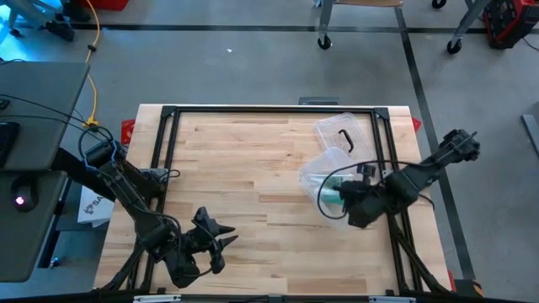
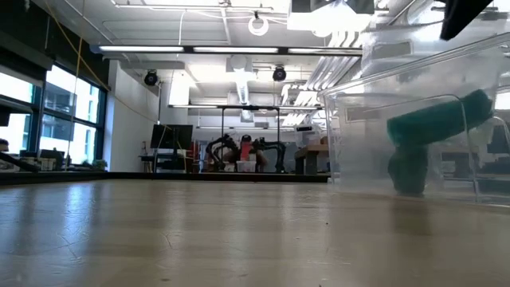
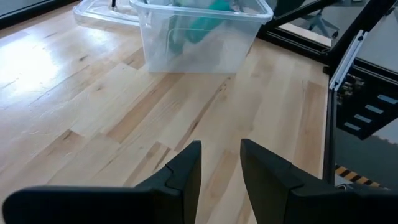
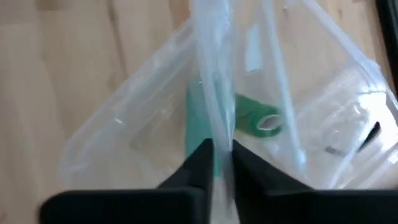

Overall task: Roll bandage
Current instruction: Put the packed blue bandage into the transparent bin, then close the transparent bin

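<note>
At the right side of the table, the right gripper [image 4: 217, 163] is seen pinched together on the thin clear rim of the plastic bin [image 1: 316, 172], the wall caught between its two dark fingers [image 4: 196, 163]. Just beyond the fingertips, inside the bin, the green bandage [image 4: 239, 118] is found. Its roll end is turned toward the wrist camera so the hollow core [image 4: 268, 124] is visible, and a loose green strip [image 4: 196, 121] hangs alongside it. In the low view the bandage [image 2: 434, 123] is seen through the bin wall [image 2: 358, 135] with its long axis tilted, one end raised. The roll's exact heading on the table cannot be told from above; only a green patch [image 1: 331, 196] is seen there, under the gripper [image 1: 349, 202]. Beside the bin, farther back on the table, a clear lid [image 1: 344, 133] with a dark handle is laid flat. Well apart, at the front-left of the wooden table [image 1: 244, 168], the left gripper [image 3: 221, 165] is held over bare wood, its fingers [image 3: 183, 171] parted by a narrow gap with nothing between.
</note>
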You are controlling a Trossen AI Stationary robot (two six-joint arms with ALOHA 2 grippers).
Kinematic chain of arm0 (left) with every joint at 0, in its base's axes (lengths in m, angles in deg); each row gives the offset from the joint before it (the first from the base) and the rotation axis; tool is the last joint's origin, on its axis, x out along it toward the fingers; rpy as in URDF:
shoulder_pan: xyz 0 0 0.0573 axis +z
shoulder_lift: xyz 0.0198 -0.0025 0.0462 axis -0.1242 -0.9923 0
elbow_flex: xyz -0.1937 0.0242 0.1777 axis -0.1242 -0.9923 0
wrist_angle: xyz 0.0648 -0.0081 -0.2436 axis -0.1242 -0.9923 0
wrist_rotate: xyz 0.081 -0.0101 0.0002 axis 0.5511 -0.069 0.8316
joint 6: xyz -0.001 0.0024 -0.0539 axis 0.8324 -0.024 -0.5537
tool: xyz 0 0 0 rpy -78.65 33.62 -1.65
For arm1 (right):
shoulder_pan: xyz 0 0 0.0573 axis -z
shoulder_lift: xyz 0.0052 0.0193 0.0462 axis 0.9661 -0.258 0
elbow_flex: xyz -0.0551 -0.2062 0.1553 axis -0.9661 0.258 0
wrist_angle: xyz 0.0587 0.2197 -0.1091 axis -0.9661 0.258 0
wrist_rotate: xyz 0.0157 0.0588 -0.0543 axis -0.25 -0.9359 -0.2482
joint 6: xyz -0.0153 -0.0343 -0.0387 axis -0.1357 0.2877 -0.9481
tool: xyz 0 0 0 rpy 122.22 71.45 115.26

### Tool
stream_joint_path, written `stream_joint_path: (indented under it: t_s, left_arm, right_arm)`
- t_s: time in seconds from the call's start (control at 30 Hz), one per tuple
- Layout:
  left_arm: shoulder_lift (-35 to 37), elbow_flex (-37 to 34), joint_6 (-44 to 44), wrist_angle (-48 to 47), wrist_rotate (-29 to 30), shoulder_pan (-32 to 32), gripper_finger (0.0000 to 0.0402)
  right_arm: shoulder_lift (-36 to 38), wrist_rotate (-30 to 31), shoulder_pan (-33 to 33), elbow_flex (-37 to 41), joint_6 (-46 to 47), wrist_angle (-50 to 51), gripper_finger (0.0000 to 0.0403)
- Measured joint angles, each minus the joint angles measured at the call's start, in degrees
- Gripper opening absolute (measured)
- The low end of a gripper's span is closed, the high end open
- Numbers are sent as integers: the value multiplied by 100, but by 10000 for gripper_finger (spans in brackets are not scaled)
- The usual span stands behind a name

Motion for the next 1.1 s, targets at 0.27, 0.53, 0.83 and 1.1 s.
stream_joint_path:
  t_s: [0.27, 0.53, 0.83, 1.1]
  left_arm:
    - [-2, 0, 693, 422, -409, 582, 106]
    - [-2, 0, 1657, 497, -669, 1386, 106]
    - [-2, 0, 2014, 257, -688, 1671, 106]
    - [64, 0, 1975, -739, -345, 1673, 106]
  right_arm:
    - [15, 25, 687, -69, 224, -390, 174]
    - [-423, -449, 906, -69, 282, -1618, 255]
    - [-1975, -528, 1231, -69, 897, -1315, 197]
    - [-2403, -1183, 1757, -73, -1545, -2538, 16]
